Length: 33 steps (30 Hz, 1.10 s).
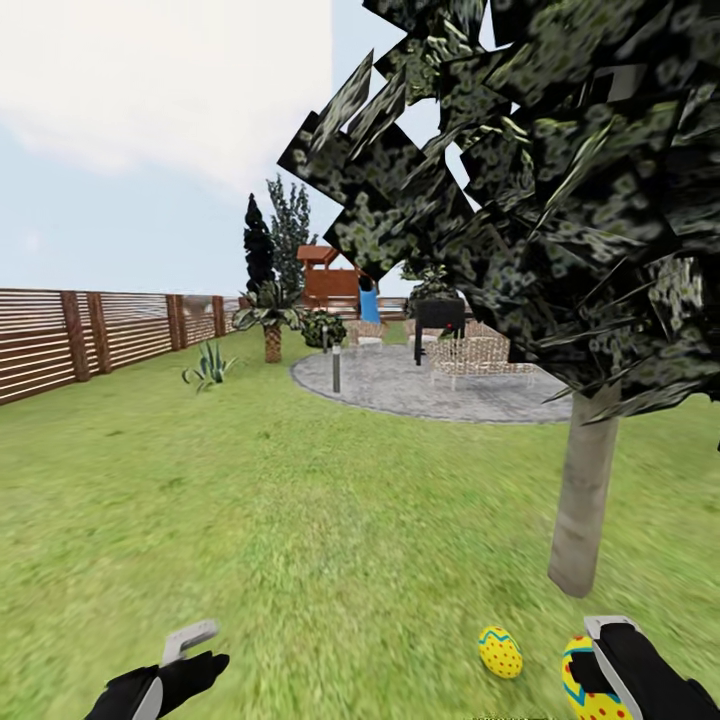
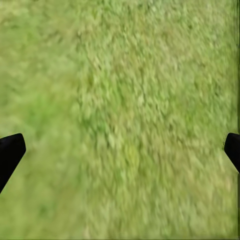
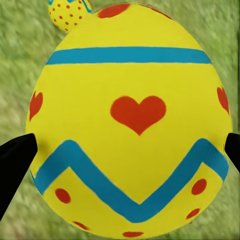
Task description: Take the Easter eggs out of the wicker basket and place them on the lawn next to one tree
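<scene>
An egg held at the tree, a second egg laid on the grass

One Easter egg point(image 3: 131, 120) — yellow, with blue bands, a red heart and red dots — is gripped between the fingers of the right gripper point(image 3: 125, 160), seen at about 5 o'clock in the head view, low over the lawn point(image 1: 300, 520). A second egg point(image 1: 500, 652) is seen lying on the grass just beside the held one, near the foot of the tree point(image 1: 583, 500), whose pale trunk stands at about 4 o'clock under dark mottled foliage. The left gripper point(image 2: 120, 150) is held wide open and empty over bare grass at about 7 o'clock. Farther off, a grey paved patio point(image 1: 420, 385) with woven chairs is seen — a brown slatted fence point(image 1: 90, 335) runs at 9 o'clock.
</scene>
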### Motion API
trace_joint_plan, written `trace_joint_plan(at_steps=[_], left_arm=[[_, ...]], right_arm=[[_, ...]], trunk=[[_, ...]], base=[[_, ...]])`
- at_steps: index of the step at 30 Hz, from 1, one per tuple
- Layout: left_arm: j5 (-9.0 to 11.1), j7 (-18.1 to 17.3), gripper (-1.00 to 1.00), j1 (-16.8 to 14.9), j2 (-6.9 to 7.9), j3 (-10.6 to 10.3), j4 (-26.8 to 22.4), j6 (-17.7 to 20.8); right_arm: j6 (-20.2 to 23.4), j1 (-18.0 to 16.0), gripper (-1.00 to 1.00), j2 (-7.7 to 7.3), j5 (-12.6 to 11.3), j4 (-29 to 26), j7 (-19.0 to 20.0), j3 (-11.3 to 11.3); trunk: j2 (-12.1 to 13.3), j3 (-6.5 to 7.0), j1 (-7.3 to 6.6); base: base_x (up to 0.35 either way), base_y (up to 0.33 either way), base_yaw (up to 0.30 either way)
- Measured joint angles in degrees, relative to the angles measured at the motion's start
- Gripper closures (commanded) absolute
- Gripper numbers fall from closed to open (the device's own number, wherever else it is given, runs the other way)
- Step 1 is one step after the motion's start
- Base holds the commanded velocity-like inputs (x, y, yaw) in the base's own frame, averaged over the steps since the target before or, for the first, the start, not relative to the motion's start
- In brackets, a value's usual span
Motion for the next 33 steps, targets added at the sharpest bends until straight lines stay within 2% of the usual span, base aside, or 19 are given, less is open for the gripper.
trace_joint_plan(at_steps=[30, 33], left_arm=[[0.17, -0.01, -1.00, 0.00, -0.06, 0.00, 0.09, 0.09], [0.18, 0.00, -1.00, 0.01, -0.05, 0.00, 0.06, 0.10]], right_arm=[[0.02, 0.02, 1.00, -0.09, -0.01, 0.00, 0.00, 0.00], [0.00, -0.05, 1.00, -0.08, -0.01, 0.02, -0.06, 0.01]], trunk=[[0.00, 1.67, 0.00], [0.00, 1.77, 0.00]], base=[[0.000, 0.000, -0.247], [0.000, 0.000, -0.085]])
